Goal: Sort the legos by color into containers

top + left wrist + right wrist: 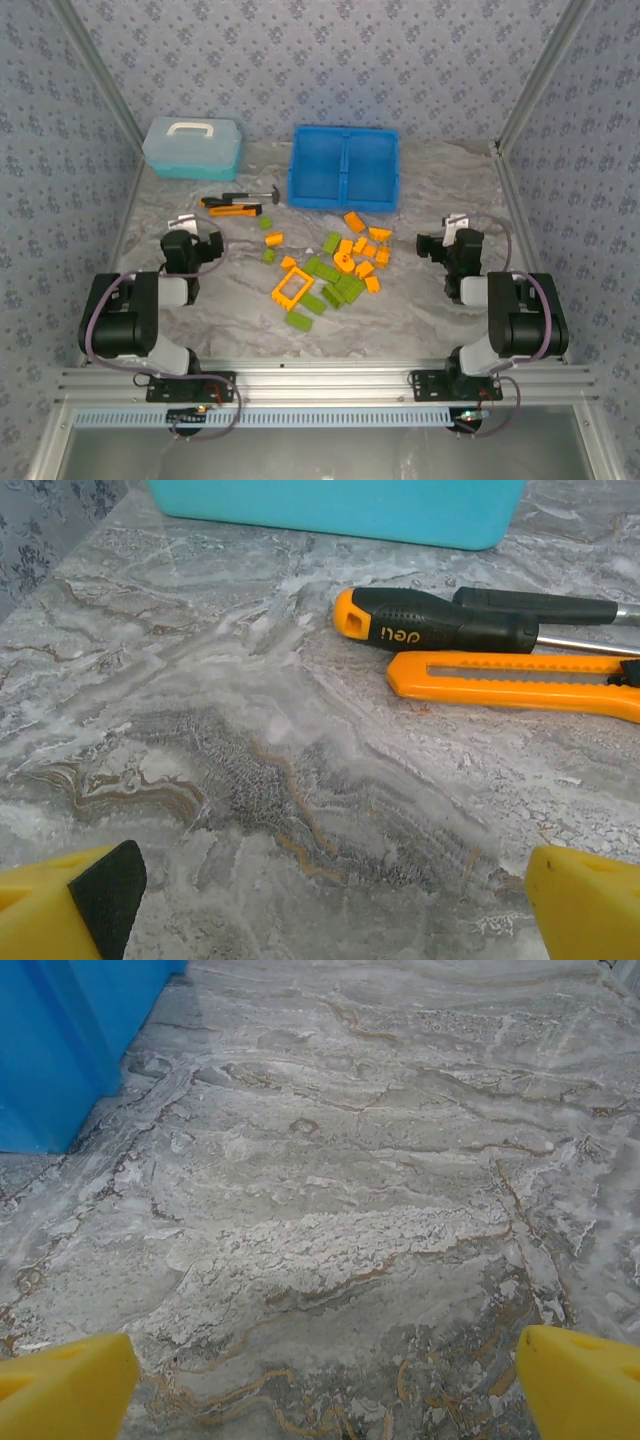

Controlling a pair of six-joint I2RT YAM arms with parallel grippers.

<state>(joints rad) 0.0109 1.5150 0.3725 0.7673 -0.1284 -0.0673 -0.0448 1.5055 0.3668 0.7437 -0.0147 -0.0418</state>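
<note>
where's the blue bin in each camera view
Top external: blue bin at the far centre, beyond the lego pile.
Right wrist: its outer wall takes the upper left corner.
Left wrist: this camera faces the teal box and tools instead.
Shared landmark: the grey marbled tabletop, under everything in all three.

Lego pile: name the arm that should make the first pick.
Right, probably. The right gripper sits open nearer the orange bricks at the pile's edge, with the blue bin close on its left. The left gripper, also open, faces the utility knife and screwdriver.
</note>
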